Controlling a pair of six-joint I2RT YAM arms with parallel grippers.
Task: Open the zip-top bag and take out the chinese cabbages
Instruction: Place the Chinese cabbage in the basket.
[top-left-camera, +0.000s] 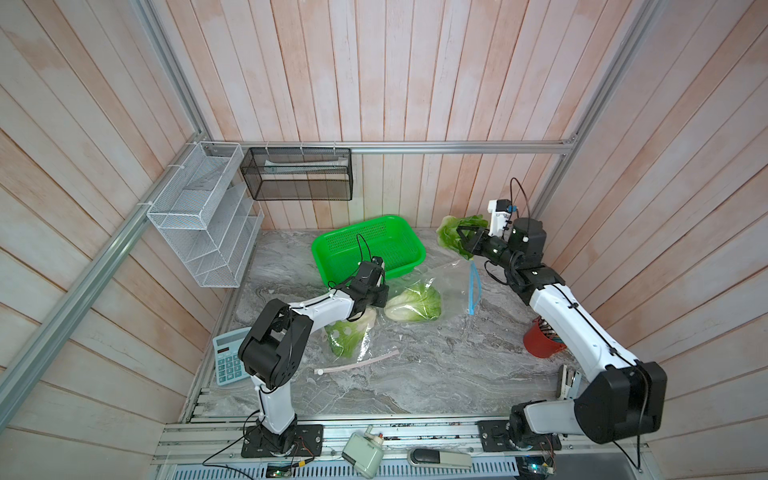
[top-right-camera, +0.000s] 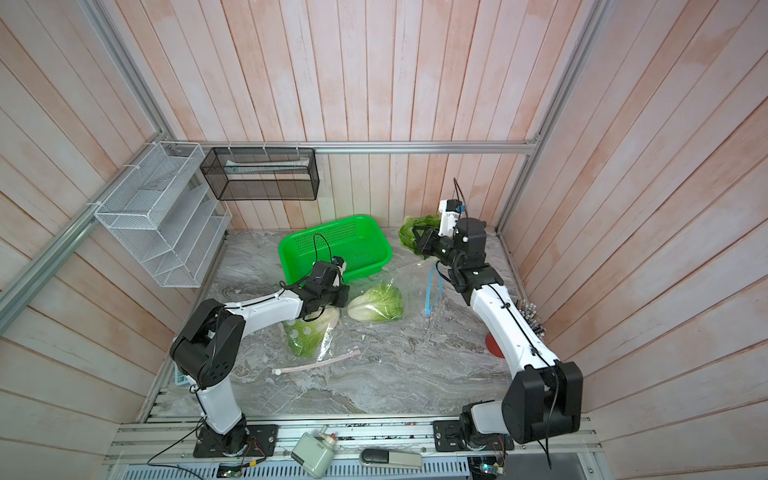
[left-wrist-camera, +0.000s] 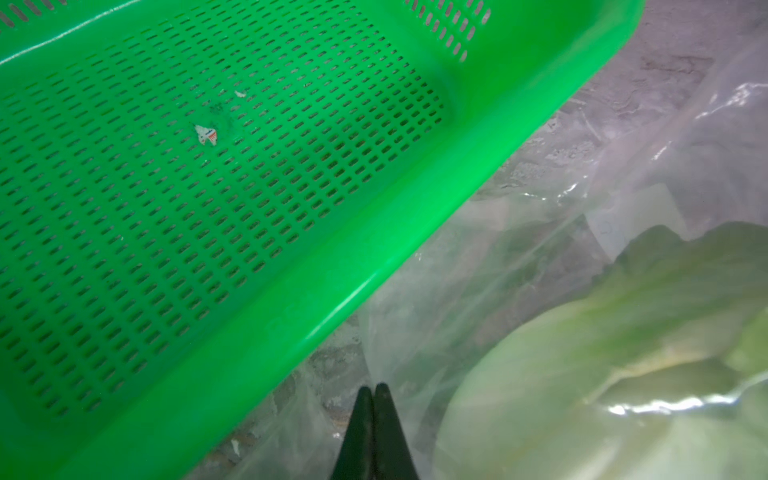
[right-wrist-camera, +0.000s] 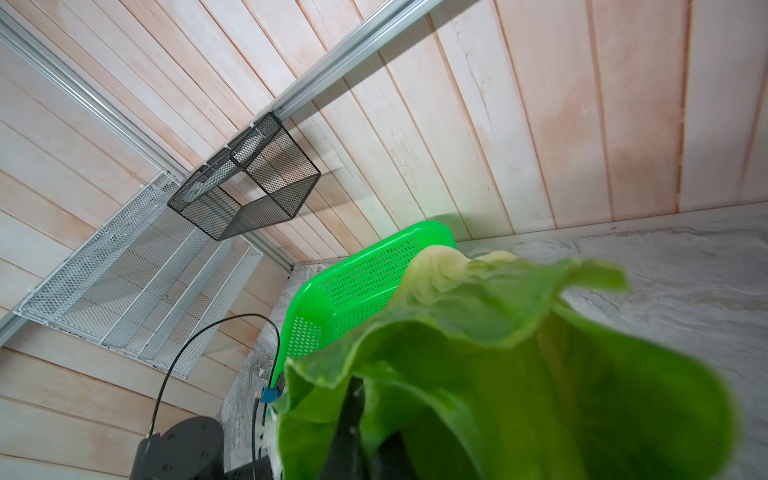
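We judge the job roughly a third done. The zip-top bag lies on the worktop with its blue zip parted into a loop, so the opening step looks finished. One cabbage is already out.

The right gripper is clamped on that held cabbage by its green leaves. It carries the head clear of the worktop, above and beyond the bag's mouth. In the right wrist view the leaves fill the space just ahead of the gripper, and the green basket sits further out behind them.

The left gripper has its tips pressed together, low over the bag's clear film. We cannot tell whether a fold of film is pinched between them. The bagged cabbage lies just beside this gripper, under the plastic, with its white base toward the gripper. The green basket is close on the gripper's other side.

We count three chinese cabbages. One is held aloft and one is inside the blue-zip bag. A third cabbage lies beneath the left arm, behind its gripper. It is wrapped in or resting on dotted clear film that ends in a pink strip; we cannot say whether that film is a second bag. We see one basket, holding only a scrap of sticker, and two grippers.

What is left, in our view, is to set down the held head and draw out the bagged one, and perhaps to free the third.
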